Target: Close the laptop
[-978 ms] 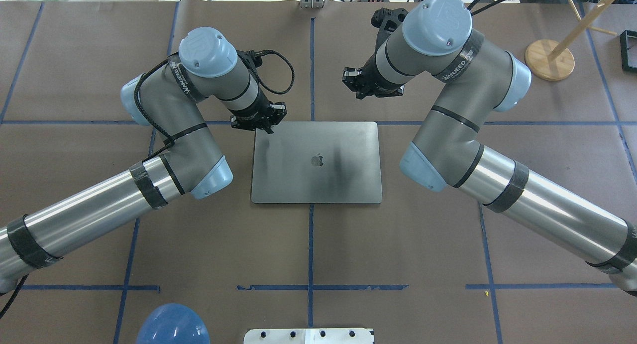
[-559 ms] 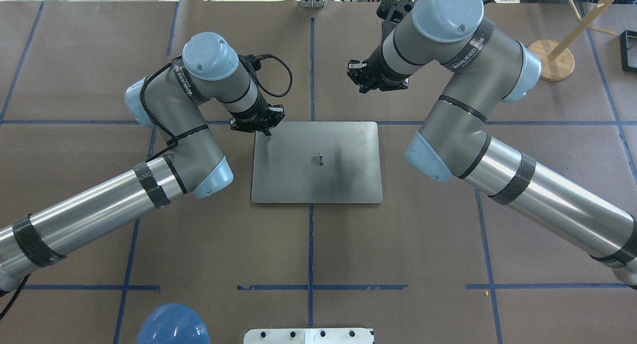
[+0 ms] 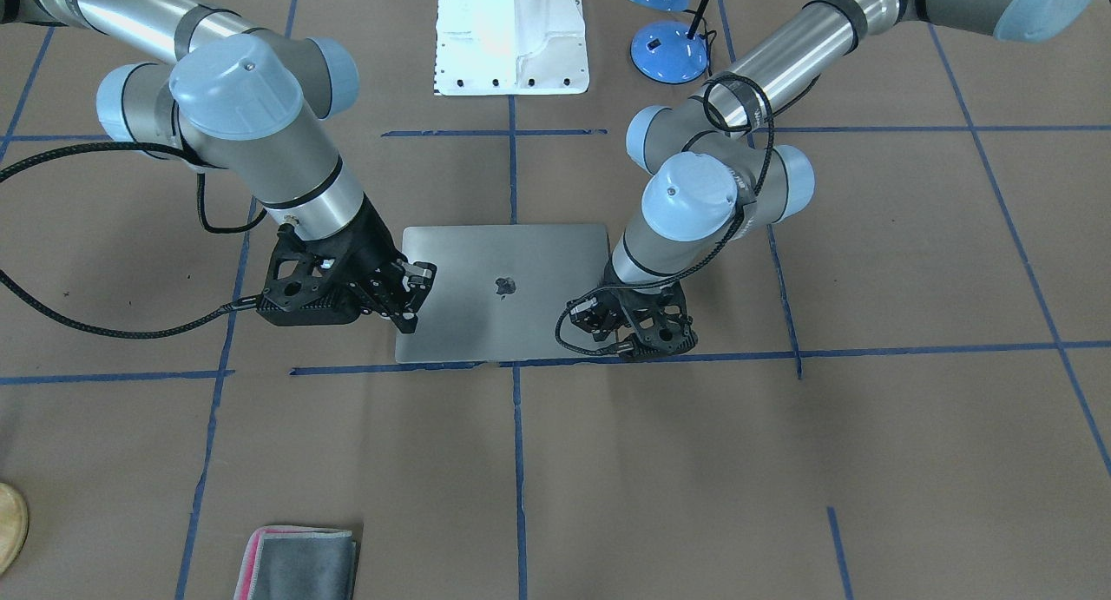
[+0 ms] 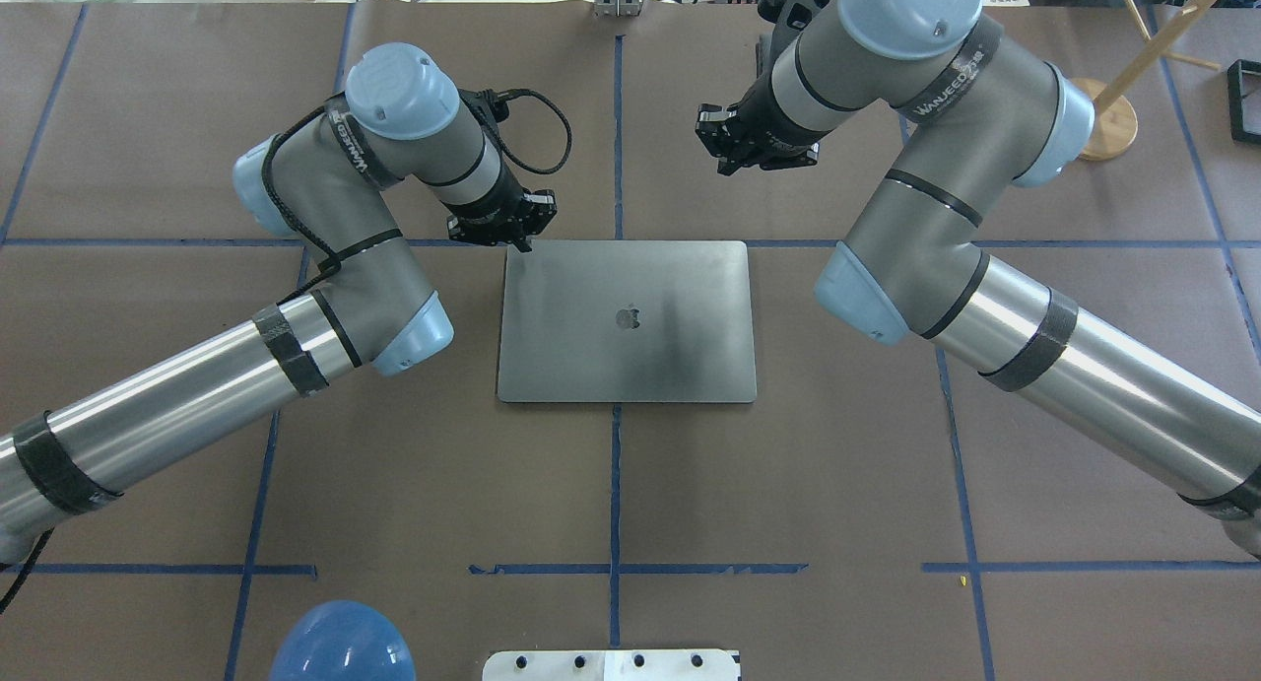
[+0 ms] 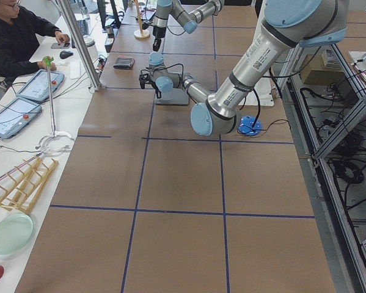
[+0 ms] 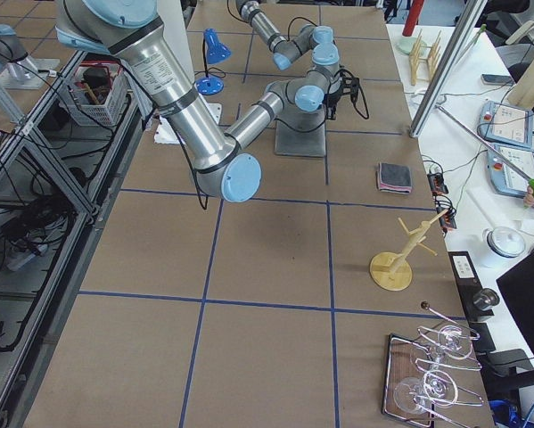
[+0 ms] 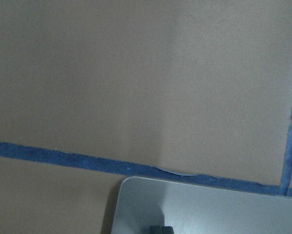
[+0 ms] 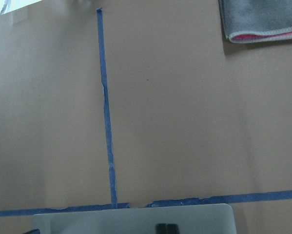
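Note:
The laptop point(image 4: 627, 321) lies closed and flat in the middle of the table, lid up with the apple logo showing; it also shows in the front view point(image 3: 503, 292). My left gripper point(image 4: 524, 241) is shut and empty, its tip at the lid's far left corner. The left wrist view shows that corner point(image 7: 209, 204) just below the tip; I cannot tell if they touch. My right gripper point(image 4: 734, 161) is shut and empty, held above the table beyond the laptop's far edge. In the front view it point(image 3: 408, 313) hangs over the lid's corner.
A folded grey cloth with pink edge point(image 3: 295, 563) lies on the operators' side. A blue lamp point(image 4: 342, 644) and the white robot base point(image 4: 611, 664) sit near me. A wooden stand point(image 4: 1089, 117) is at the far right.
My left gripper has hardly moved from the lid's far left corner. My right gripper has moved farther away and a little right. The laptop stays closed.

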You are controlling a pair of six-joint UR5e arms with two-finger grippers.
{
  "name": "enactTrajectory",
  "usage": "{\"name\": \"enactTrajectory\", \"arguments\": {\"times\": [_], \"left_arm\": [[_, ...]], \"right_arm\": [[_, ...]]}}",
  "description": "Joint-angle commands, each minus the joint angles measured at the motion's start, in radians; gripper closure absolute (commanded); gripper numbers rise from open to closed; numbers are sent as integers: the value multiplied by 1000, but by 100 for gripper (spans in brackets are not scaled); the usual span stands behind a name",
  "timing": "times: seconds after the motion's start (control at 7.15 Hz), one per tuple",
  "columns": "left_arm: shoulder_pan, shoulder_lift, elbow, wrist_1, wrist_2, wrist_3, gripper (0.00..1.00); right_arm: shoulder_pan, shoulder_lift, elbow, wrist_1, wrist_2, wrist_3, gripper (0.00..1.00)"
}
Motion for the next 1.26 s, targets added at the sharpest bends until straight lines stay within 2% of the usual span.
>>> {"name": "enactTrajectory", "arguments": {"times": [0.0,0.28,0.56,0.7,0.84,1.12], "left_arm": [[-82,37,-69,18,-85,15,0],[-230,178,-175,45,-250,149,0],[-326,322,-279,64,-267,377,0],[-378,397,-319,65,-267,462,0],[-426,497,-353,65,-268,586,0],[-577,672,-354,67,-270,934,0]], "right_arm": [[35,-55,65,-13,68,-3,0],[73,-197,188,-29,83,-60,0],[81,-422,363,-136,82,-277,0],[107,-566,424,-124,85,-402,0],[177,-691,452,-124,87,-564,0],[350,-836,436,-127,134,-862,0]]}}
